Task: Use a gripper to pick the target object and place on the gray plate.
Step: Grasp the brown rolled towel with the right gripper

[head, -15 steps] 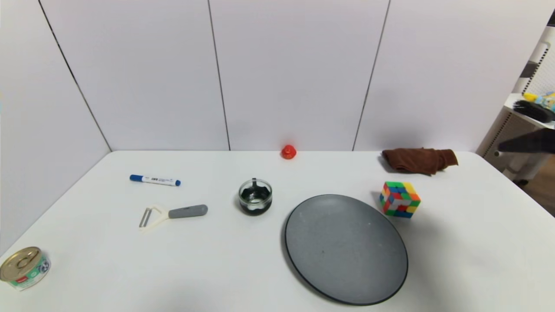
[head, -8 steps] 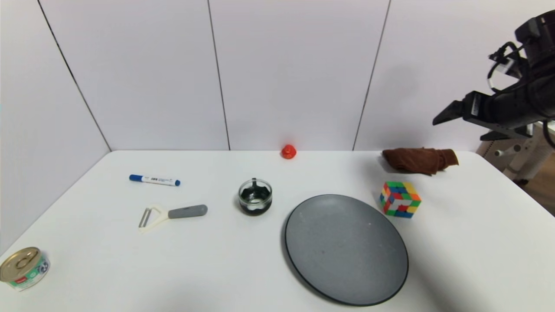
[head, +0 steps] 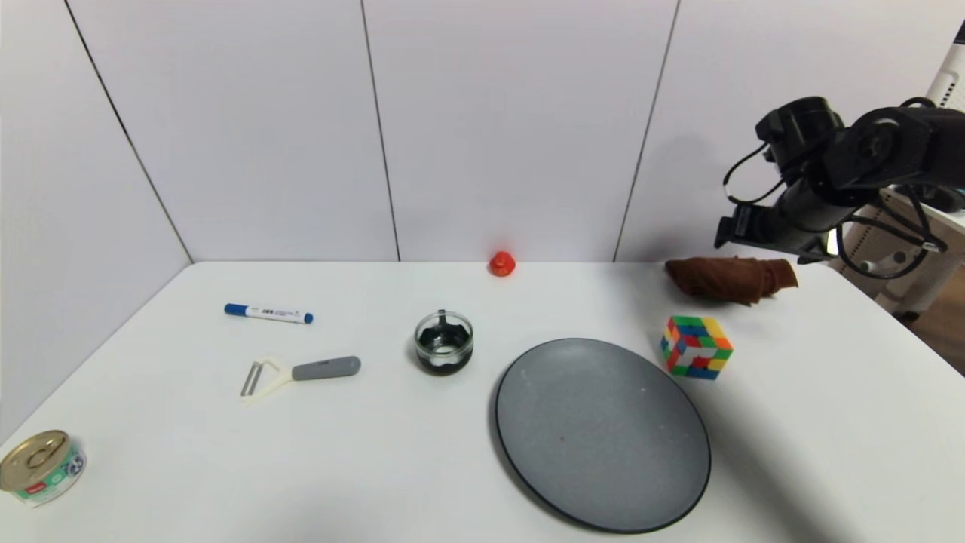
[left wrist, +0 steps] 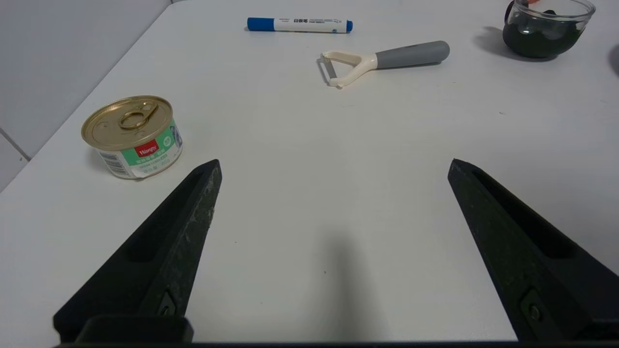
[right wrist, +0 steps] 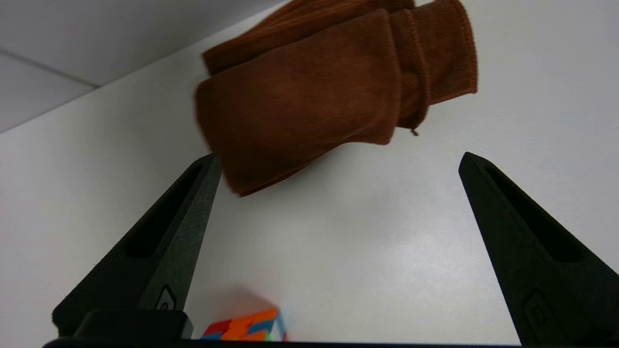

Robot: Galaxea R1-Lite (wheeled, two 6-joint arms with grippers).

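Note:
The dark brown towel (head: 727, 279) lies folded at the table's far right, near the wall. The gray plate (head: 603, 434) sits in front of it, right of centre, with nothing on it. My right gripper (head: 742, 234) hovers just above the towel; in the right wrist view it (right wrist: 339, 155) is open and empty, and the towel (right wrist: 314, 96) lies just beyond its fingertips. My left gripper (left wrist: 333, 162) is open and empty, low over the table's near left, out of the head view.
A multicoloured cube (head: 695, 347) stands between towel and plate, and shows in the right wrist view (right wrist: 244, 328). Leftward are a glass bowl (head: 443, 342), peeler (head: 301, 371), blue marker (head: 268, 313) and can (head: 41, 466). A small red object (head: 502, 264) sits by the back wall.
My right arm has come in from the far right and swung down and leftward to just above the towel. Nothing on the table has moved.

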